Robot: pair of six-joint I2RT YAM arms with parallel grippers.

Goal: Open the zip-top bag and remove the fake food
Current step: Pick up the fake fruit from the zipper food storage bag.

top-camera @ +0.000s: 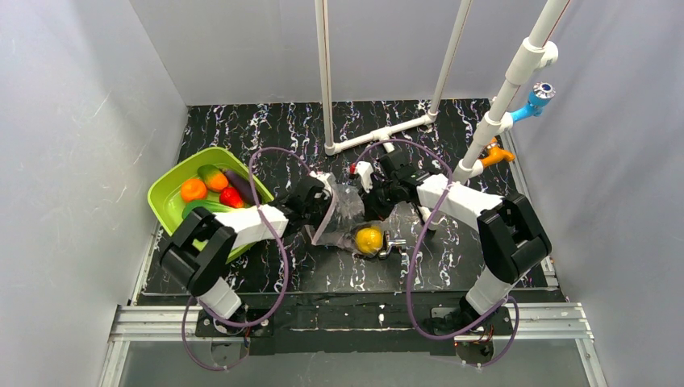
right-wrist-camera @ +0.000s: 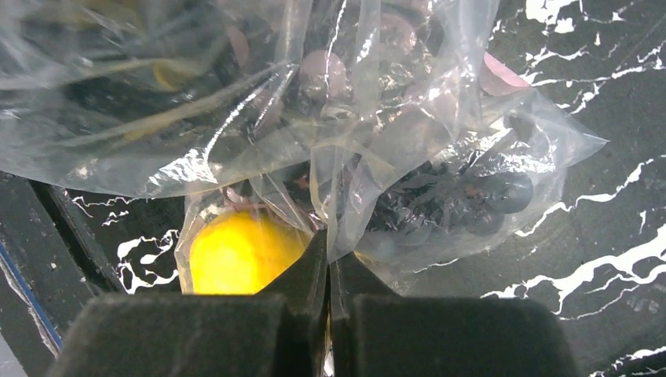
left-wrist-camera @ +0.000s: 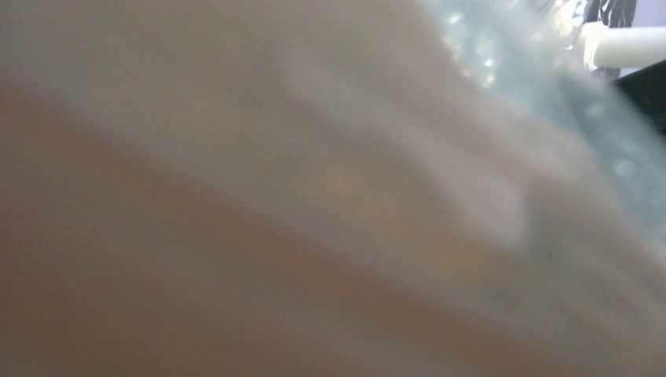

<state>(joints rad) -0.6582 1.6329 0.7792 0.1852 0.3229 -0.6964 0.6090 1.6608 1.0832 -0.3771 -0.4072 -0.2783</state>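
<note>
1. The bag point(top-camera: 348, 211) lies crumpled at the centre of the top view, on the black, white-veined worktop point(top-camera: 242, 129), between the two hands. Its clear film is creased and bunched. A pale pink zip strip point(top-camera: 324, 222) runs down its left edge.
2. A lemon point(top-camera: 369, 239) sits inside the lower end of the bag. In the right wrist view it shows low and left of centre behind the film.
3. That view also shows a dark lumpy shape point(right-wrist-camera: 479, 204) through the film at right of centre. I cannot tell what it is, or whether it lies in the bag or under it.
4. The right hand point(right-wrist-camera: 328, 263) reaches the bag from the right side of the top view. Its fingers are pressed together, with a fold of the film pinched between their tips just behind the lemon.
5. The left hand point(top-camera: 329, 211) is at the bag's left edge, by the zip strip. Its wrist view is blurred almost all over by something close to the lens. Only crinkled film and a bit of white pipe are sharp, at upper right. I cannot tell whether its fingers are spread or closed.
6. A small metal fitting point(top-camera: 394, 242) lies just right of the lemon in the top view.
7. A lime-green tray point(top-camera: 159, 201) sits at the left, apart from the bag and partly under the left arm. It holds an orange point(top-camera: 193, 189), a red piece point(top-camera: 231, 197), a dark eggplant point(top-camera: 239, 182), a green-and-orange piece point(top-camera: 211, 175) and a leafy green piece point(top-camera: 202, 208).
8. A white pipe frame point(top-camera: 379, 133) stands behind the bag, with a blue fitting point(top-camera: 536, 101) at upper right.
</note>
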